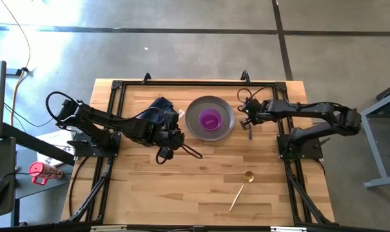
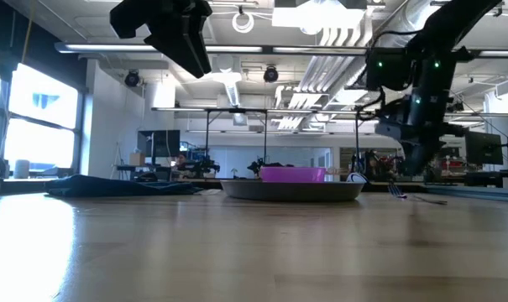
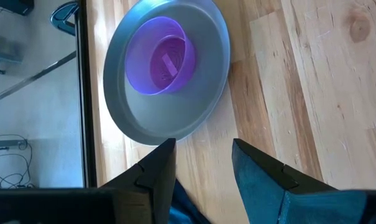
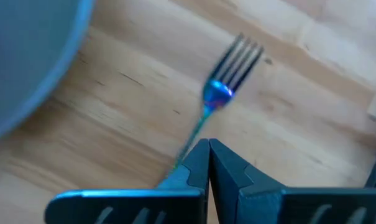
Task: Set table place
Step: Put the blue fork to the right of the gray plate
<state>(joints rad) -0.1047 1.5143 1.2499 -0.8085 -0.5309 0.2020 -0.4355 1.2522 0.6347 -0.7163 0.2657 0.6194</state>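
The round grey plate [image 1: 225, 111] lies at the table's far middle with the magenta bowl [image 1: 211, 120] standing in it. The dark navy napkin [image 1: 158, 108] lies bunched left of the plate. My left gripper [image 1: 179, 134] is open and empty, raised between napkin and plate; the left wrist view shows its fingertips [image 3: 203, 158] apart, pointing at the plate [image 3: 138, 118]. My right gripper [image 1: 249, 124] is just right of the plate, shut and empty above the teal-handled fork [image 4: 228, 71]. The gold spoon [image 1: 241, 187] lies flat near the table's front right. My right gripper holds nothing between its two shut fingers. The fingers come from above, slanting down, and the fork runs on past them with its tines [image 4: 242, 51] ahead. In the low view I see the fork [image 2: 395, 190]; whether it touches the tabletop I cannot tell.
The black metal frame [image 1: 195, 83] runs along the table's far edge close behind the plate and napkin. Bare planks [image 1: 182, 187] lie across the table's near half, with the spoon on the right. Cables [image 1: 191, 152] loop from my left arm near the plate.
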